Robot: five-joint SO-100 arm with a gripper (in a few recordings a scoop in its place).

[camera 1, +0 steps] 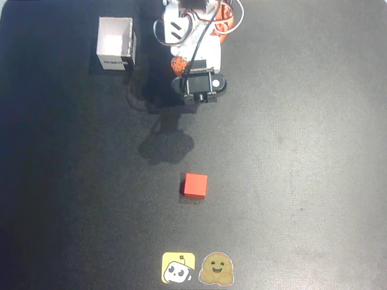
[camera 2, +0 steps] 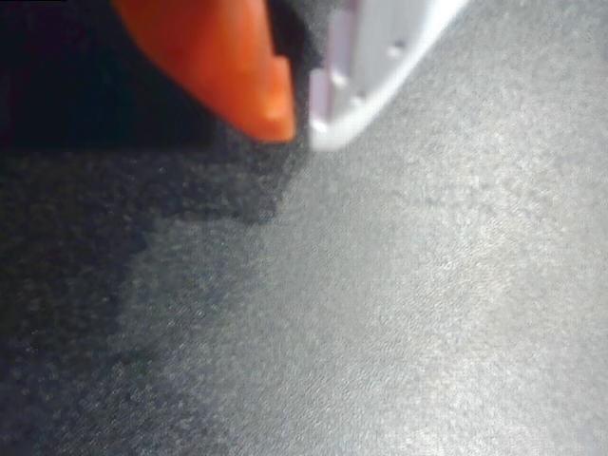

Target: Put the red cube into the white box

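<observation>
Seen from overhead, a white and orange robot arm (camera 1: 195, 57) sits folded at the top centre of a black table (camera 1: 302, 151), its wrist pointing down. In the wrist view the claw (camera 2: 302, 123) is narrow, its orange and white fingertips nearly touching, holding nothing. The red cube (camera 1: 195, 185) lies well below the arm. The white box (camera 1: 116, 44) stands open-topped at upper left.
</observation>
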